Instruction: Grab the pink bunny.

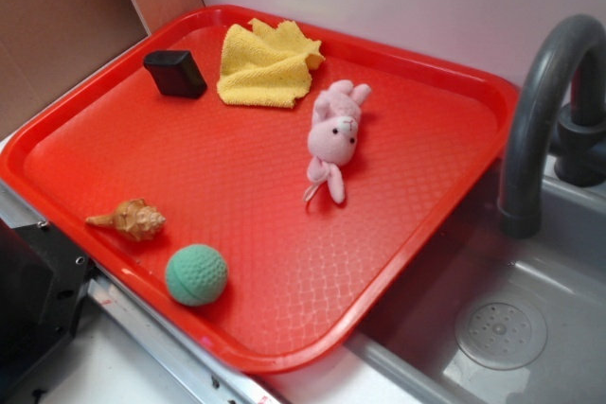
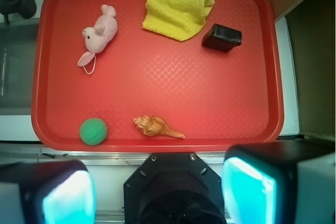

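The pink bunny (image 1: 333, 134) (image 2: 99, 33) lies flat on the red tray (image 1: 237, 177) (image 2: 157, 82), toward the tray's sink side, ears pointing to the tray's near edge and legs toward the back wall. In the wrist view my gripper (image 2: 157, 192) hangs high above the tray's near edge, far from the bunny. Its two cyan-padded fingers (image 2: 68, 198) stand wide apart with nothing between them. The gripper does not show in the exterior view.
On the tray also lie a green ball (image 1: 196, 274) (image 2: 93, 130), a tan seashell (image 1: 131, 220) (image 2: 156, 126), a black block (image 1: 175, 73) (image 2: 222, 38) and a crumpled yellow cloth (image 1: 268, 65) (image 2: 179, 8). A grey sink (image 1: 502, 328) with a dark faucet (image 1: 540, 111) borders the tray.
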Robot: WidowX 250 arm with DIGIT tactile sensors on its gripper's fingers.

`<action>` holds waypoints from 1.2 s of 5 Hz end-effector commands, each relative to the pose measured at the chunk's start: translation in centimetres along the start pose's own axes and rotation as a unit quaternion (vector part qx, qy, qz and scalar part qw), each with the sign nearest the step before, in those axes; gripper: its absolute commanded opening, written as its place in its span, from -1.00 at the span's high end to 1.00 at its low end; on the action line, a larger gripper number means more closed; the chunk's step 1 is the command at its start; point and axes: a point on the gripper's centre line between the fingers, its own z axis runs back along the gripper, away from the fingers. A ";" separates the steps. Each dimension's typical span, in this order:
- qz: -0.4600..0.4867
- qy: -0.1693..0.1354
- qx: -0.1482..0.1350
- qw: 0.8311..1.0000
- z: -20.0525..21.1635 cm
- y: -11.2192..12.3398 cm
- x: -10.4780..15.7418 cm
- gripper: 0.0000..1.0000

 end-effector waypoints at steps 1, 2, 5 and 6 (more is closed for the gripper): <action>0.000 0.000 0.000 1.000 0.0 0.0 0.0 -1.00; 0.103 -0.015 -0.003 0.995 -0.4 -1.6 1.1 -1.00; 0.201 -0.068 -0.044 0.976 -3.4 -7.0 7.8 -1.00; 0.200 -0.085 -0.045 0.975 -5.4 -7.7 9.6 -1.00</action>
